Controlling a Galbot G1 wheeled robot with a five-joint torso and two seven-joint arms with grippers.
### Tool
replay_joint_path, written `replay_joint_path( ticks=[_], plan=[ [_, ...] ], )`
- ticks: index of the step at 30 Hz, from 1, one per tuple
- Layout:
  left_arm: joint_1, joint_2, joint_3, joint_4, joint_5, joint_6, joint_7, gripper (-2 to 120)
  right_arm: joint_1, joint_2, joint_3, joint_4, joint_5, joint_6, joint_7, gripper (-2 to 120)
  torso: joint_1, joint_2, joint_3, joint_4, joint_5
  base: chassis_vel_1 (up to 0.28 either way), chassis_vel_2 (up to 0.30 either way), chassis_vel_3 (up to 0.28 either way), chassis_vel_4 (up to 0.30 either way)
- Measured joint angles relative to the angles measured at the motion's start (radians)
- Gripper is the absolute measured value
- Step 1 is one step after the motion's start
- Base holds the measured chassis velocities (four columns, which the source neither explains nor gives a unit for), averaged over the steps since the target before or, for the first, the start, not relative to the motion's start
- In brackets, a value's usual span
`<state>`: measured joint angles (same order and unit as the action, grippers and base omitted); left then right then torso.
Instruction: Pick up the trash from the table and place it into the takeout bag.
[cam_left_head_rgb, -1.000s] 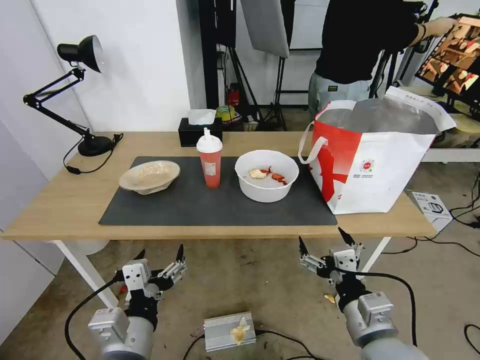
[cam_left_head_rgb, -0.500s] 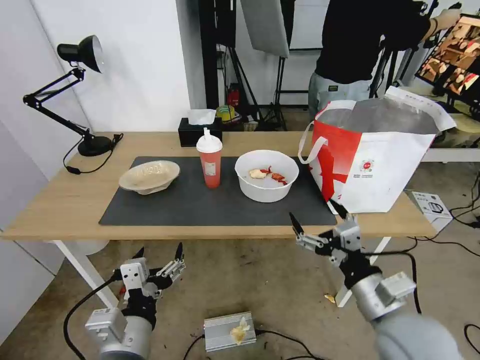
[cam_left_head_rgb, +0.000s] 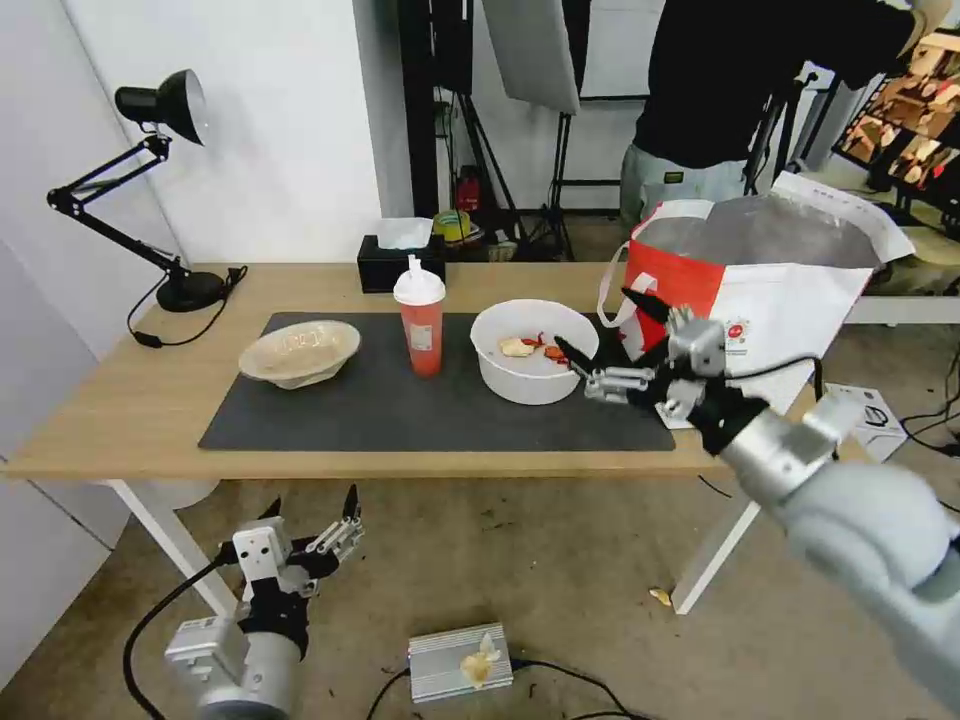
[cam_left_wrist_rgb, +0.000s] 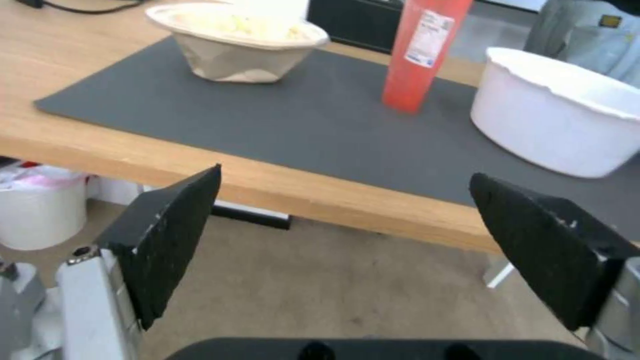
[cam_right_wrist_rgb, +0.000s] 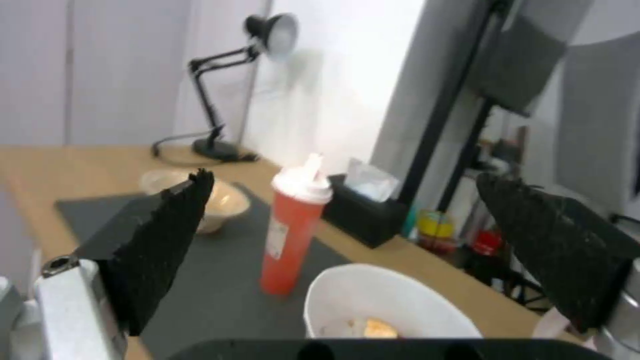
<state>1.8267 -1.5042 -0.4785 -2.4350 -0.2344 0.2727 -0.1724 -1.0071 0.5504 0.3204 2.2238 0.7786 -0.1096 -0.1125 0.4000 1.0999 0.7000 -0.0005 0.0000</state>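
My right end effector (cam_left_head_rgb: 603, 338) hangs wide open just beside the white bowl (cam_left_head_rgb: 533, 350) on the tabletop (cam_left_head_rgb: 120, 410), nearest the takeout bag (cam_left_head_rgb: 770, 300), so I judge that short carry comes first; my left end effector (cam_left_head_rgb: 310, 505) waits below, open too.

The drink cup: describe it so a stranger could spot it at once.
On the long wooden table lies a dark grey mat with three containers in a row. The drink cup stands upright in the middle, between the beige bowl and the white bowl. It alone is tall, narrow and red, with a white lid and straw.
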Motion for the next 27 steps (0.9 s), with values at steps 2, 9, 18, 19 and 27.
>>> replay_joint_path(
  ticks=[2,9,18,19,27],
  plan=[
    [0.000,0.004,-0.002,0.003,-0.005,-0.002,0.001,100,0.048,-0.015,-0.035,-0.032,0.014,-0.001,-0.041,100,0.000,0.000,0.000,0.0000,0.0000,0.000,0.000,0.000,0.000],
    [-0.001,0.003,-0.013,0.002,-0.013,-0.006,0.004,100,0.257,-0.020,-0.183,-0.159,0.034,-0.020,-0.173,100,0.000,0.000,0.000,0.0004,0.0001,0.000,0.000,0.000,0.000],
    [0.002,-0.002,-0.019,0.003,-0.014,-0.010,0.005,100,0.628,0.057,-0.447,-0.398,-0.003,-0.082,-0.463,100,0.000,0.000,0.000,0.0006,-0.0001,0.000,0.000,0.000,0.000],
    [0.002,-0.002,-0.020,0.004,-0.014,-0.011,0.005,100,0.654,0.069,-0.470,-0.423,-0.011,-0.085,-0.484,100,0.000,0.000,0.000,0.0007,0.0000,0.000,0.000,0.000,0.000],
    [0.002,-0.009,-0.021,0.007,-0.013,-0.017,0.004,100,0.790,0.138,-0.568,-0.582,-0.076,-0.090,-0.619,100,0.000,0.000,0.000,0.0006,-0.0001,0.000,0.000,0.000,0.000]
  ],
)
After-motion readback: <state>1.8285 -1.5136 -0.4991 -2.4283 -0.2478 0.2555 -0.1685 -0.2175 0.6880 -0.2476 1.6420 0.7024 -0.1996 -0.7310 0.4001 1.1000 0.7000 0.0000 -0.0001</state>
